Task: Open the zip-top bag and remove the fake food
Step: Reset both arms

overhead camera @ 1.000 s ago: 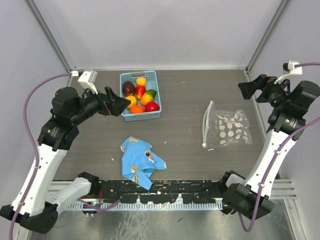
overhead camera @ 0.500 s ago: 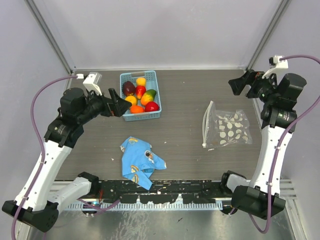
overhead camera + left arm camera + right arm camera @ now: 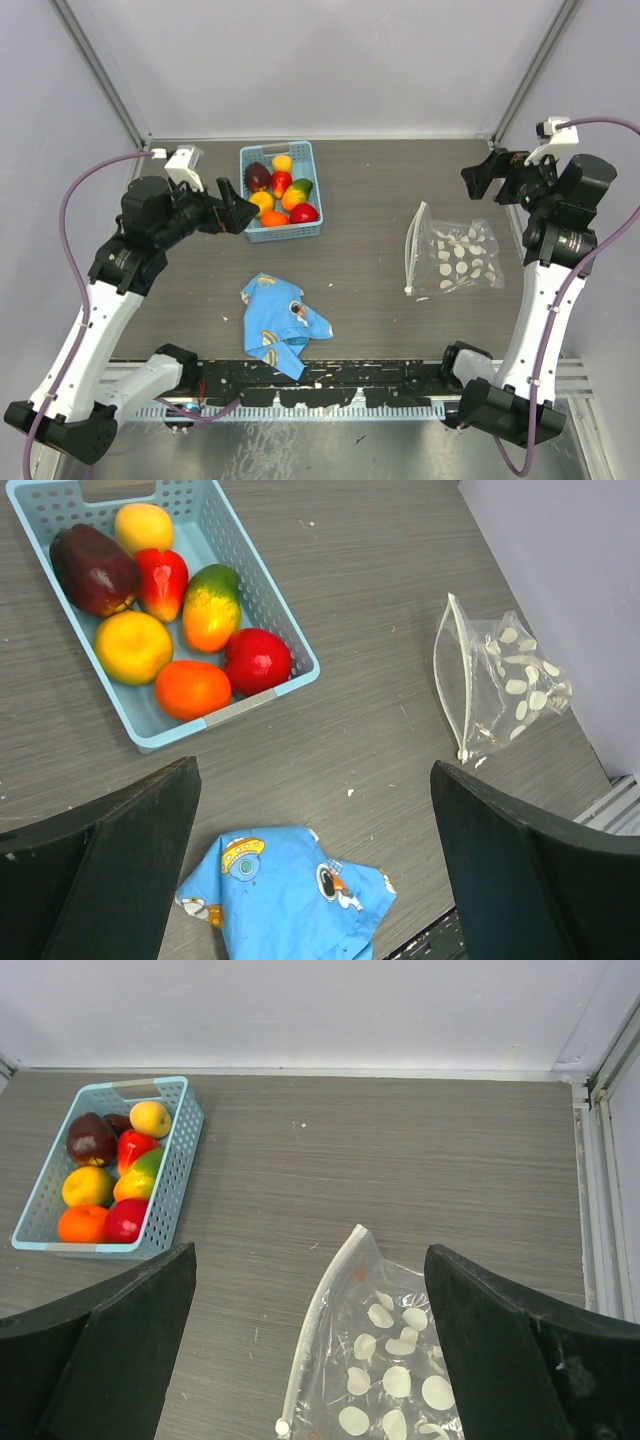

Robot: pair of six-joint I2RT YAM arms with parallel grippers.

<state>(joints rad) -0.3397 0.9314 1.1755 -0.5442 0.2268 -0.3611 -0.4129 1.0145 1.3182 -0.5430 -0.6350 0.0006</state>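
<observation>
left gripper (image 3: pixel 232 206): hovering at about 9 o'clock on the tabletop (image 3: pixel 370 190), just beside the basket's left wall; jaws standing wide apart, gripping nothing
basket (image 3: pixel 285 237): light blue, slotted, sitting at about 11 o'clock, long side running toward 12
fake food (image 3: pixel 281 185): lying inside the basket, seven glossy pieces packed together; dark purple and yellow at the far end, red and green-orange in the middle, yellow, orange and red at the near end; well apart from the bag
cloth (image 3: pixel 280 322): blue cartoon print, lying crumpled at about 7 o'clock, near the front edge
zip-top bag (image 3: pixel 462 258): lying flat at about 3 o'clock, clear with white dots, white zip strip (image 3: pixel 412 250) facing 9 o'clock; touching neither gripper
right gripper (image 3: pixel 483 178): hanging in the air at about 2 o'clock, beyond the bag's far end, pointing toward 9 o'clock; jaws spreading wide, gripping nothing
</observation>
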